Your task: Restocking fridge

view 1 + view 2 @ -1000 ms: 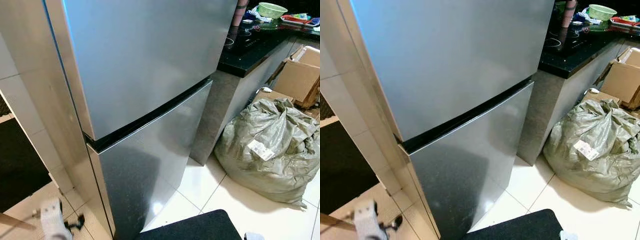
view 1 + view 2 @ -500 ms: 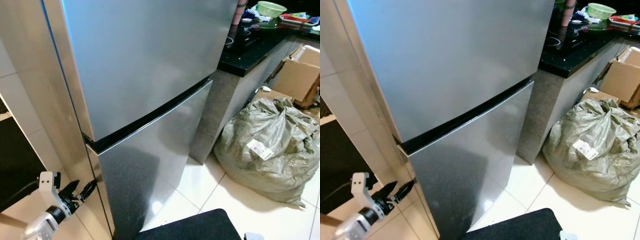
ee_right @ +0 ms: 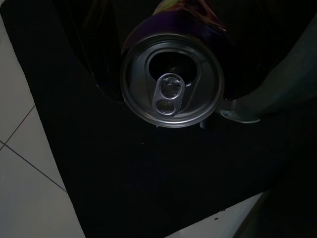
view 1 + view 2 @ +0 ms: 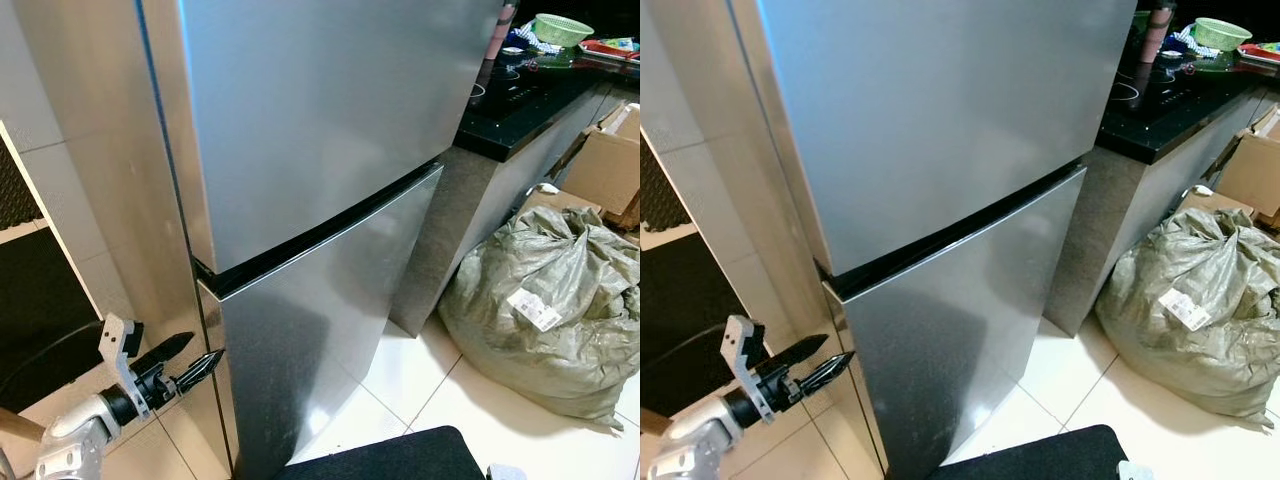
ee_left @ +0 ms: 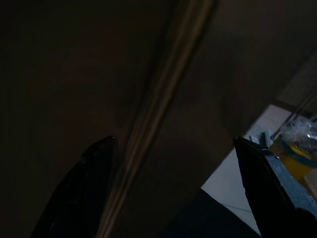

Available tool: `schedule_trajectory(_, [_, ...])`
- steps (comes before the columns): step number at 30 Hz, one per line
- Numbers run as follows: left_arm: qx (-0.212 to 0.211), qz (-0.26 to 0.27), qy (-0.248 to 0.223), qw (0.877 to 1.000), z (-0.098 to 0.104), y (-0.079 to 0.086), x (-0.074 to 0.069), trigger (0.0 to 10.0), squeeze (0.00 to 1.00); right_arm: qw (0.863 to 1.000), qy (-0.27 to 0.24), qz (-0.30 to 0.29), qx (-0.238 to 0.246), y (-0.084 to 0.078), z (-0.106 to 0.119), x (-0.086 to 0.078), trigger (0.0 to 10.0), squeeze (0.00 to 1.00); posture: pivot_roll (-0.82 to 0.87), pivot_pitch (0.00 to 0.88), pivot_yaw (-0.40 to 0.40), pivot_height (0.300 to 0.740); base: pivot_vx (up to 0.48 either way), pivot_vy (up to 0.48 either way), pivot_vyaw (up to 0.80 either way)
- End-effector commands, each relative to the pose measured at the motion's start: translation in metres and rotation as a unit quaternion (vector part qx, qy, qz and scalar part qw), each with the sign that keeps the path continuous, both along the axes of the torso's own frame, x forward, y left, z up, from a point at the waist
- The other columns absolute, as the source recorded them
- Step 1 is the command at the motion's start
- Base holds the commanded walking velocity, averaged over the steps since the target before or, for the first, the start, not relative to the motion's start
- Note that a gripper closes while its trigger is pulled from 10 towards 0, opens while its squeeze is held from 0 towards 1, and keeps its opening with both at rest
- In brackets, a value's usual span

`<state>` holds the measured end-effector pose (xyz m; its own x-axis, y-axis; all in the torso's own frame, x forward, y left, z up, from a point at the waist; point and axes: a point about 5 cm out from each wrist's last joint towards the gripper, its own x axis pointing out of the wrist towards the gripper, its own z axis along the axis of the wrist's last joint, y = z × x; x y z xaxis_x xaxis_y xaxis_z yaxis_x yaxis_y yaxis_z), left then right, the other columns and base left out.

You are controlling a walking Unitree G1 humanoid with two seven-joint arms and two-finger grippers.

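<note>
My left gripper [image 4: 197, 358] stands spread and empty, its tips at the lower fridge door [image 4: 330, 310]'s left edge, which runs vertically just ahead of the jaws. My right gripper [image 3: 171, 59] grips a can [image 3: 172, 79], hanging low.

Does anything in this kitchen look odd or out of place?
The can in the right gripper already has its top open, odd for restocking. A bulging grey sack sits on the floor beside the closed fridge.
</note>
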<state>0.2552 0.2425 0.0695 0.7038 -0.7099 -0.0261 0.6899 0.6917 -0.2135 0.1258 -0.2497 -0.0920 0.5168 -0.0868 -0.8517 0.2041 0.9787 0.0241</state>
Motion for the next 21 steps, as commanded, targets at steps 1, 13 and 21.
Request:
schedule_trajectory(1, [0.018,-0.020,-0.023,0.999,0.012,-0.007,0.007,10.0,0.00,1.000,0.007,0.003,-0.003,-0.002,0.000,-0.002,10.0,0.00,-0.05,0.000,-0.051,0.740,0.000,0.000,0.00])
schedule_trajectory(13, [0.064,-0.020,-0.073,0.995,0.029,-0.022,0.020,10.0,0.00,1.000,0.008,0.004,-0.003,-0.003,0.000,-0.003,10.0,0.00,-0.05,0.000,-0.053,0.740,0.000,0.000,0.00])
schedule_trajectory(21, [0.041,-0.070,-0.083,0.993,0.038,-0.042,0.016,10.0,0.00,1.000,0.008,0.005,-0.003,-0.003,0.000,-0.003,10.0,0.00,-0.05,0.000,-0.054,0.740,0.000,0.000,0.00])
